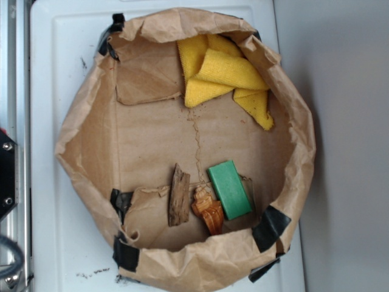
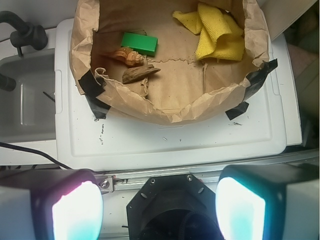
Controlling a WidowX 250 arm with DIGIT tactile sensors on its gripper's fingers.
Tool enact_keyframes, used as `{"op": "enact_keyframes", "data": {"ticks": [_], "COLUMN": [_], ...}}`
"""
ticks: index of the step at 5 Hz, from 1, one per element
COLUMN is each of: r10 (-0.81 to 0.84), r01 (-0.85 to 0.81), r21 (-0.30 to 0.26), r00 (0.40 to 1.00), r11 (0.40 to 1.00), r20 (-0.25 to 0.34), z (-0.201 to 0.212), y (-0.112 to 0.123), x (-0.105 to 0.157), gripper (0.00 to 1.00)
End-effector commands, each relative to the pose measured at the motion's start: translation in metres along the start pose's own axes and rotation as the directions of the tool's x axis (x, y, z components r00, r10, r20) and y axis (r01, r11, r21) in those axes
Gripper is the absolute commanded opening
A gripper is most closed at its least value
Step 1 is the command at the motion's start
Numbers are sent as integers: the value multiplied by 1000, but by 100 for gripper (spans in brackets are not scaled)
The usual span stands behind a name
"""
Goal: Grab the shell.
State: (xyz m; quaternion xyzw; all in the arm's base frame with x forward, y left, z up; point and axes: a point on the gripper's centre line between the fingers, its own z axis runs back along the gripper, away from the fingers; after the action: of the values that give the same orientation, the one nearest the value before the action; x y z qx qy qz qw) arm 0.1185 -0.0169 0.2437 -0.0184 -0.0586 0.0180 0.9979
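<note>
The orange-brown ridged shell (image 1: 208, 211) lies on the floor of the brown paper basin (image 1: 85, 115), near its front wall, between the dark wood strip (image 1: 179, 196) and the green block (image 1: 230, 189), which it touches. In the wrist view the shell (image 2: 127, 55) lies at the far left inside the basin, in front of the green block (image 2: 139, 43). My gripper (image 2: 159, 210) is open and empty, held well back from the basin over the robot's black base. It does not show in the exterior view.
A crumpled yellow cloth (image 1: 226, 76) lies at the basin's back right and also shows in the wrist view (image 2: 215, 30). Black tape patches (image 1: 270, 227) hold the crumpled paper rim. The basin sits on a white lid (image 2: 175, 140). A grey sink-like tub (image 2: 25, 100) is to the left in the wrist view.
</note>
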Motion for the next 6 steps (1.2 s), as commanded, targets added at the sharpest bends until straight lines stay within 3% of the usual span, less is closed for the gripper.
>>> {"op": "enact_keyframes", "data": {"ticks": [1, 2, 3, 4, 5, 6], "r10": [0, 19, -2, -152, -375, -473], "r01": [0, -17, 6, 163, 395, 501], "r21": [0, -37, -34, -36, -36, -74], "r00": [1000, 998, 990, 963, 894, 849], "r11": [1000, 999, 999, 986, 918, 863], "r20": [0, 58, 142, 223, 244, 235], "z": [0, -3, -1, 0, -7, -16], "y": [0, 3, -2, -12, -27, -31], "x": [0, 50, 65, 65, 68, 81], "gripper": [100, 100, 100, 100, 100, 100]}}
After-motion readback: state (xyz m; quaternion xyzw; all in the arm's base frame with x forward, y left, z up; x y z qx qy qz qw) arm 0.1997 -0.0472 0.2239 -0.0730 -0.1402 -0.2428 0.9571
